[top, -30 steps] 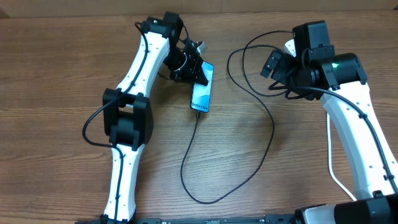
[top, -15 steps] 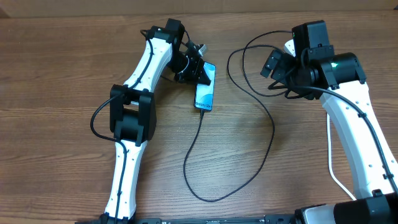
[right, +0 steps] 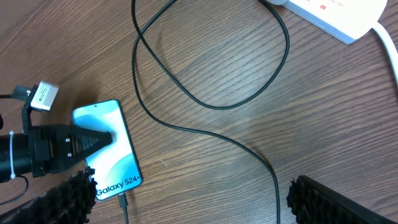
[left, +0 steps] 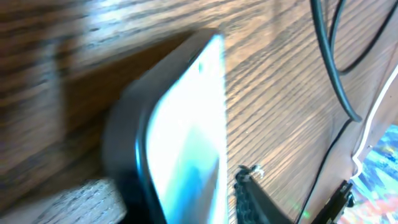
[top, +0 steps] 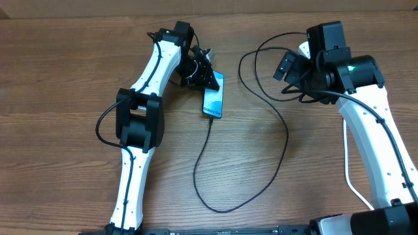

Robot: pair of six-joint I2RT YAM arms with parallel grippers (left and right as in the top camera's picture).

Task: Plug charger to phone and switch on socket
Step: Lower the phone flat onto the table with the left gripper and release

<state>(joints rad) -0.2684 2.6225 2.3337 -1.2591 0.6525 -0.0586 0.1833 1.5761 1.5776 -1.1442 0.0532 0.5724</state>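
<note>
The phone [top: 213, 101] is being kept near the middle of the counter [top: 65, 78], screen up, with the words "Galaxy S24" at the end closer to the robot. Its far end is being covered by the left hand [top: 206, 77]. The phone's edge seems to be pinched between that hand's fingers, but the left wrist picture is blurred, so this is not sure. The phone's closer end is being touched by the small tip of the charger [top: 286, 140]. From there the thin black cable is being run in a big loop across the counter and up toward the right arm. The right hand [right: 191, 186] is being held above the counter with its fingers spread wide, and nothing is being gripped by it. The socket [right: 336, 15] is being shown at the top edge of the right wrist picture, joined to its thick white cord [right: 388, 43] and well apart from the phone.
</note>
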